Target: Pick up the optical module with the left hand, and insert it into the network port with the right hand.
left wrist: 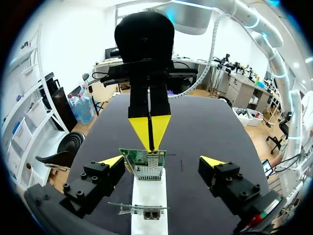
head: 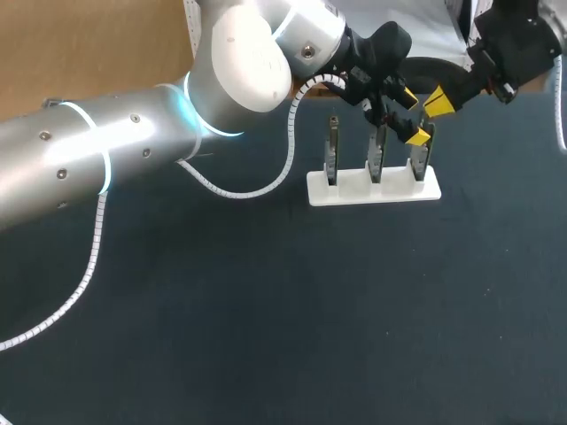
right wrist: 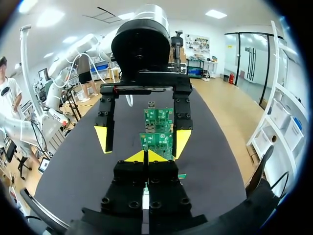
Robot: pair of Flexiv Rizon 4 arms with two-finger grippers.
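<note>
Dark navy table, white three-slot rack with thin green circuit boards standing on edge. Right gripper pinched tight, tips angled down at the top edge of the end green board, just above its silver network port cage. Left gripper spread wide, fingers flanking that board, clear of it. Optical module: can't pick it out separately, possibly a sliver between the right tips. Board's long axis is vertical, so insertion likely goes downward. Right arm nearer.
</note>
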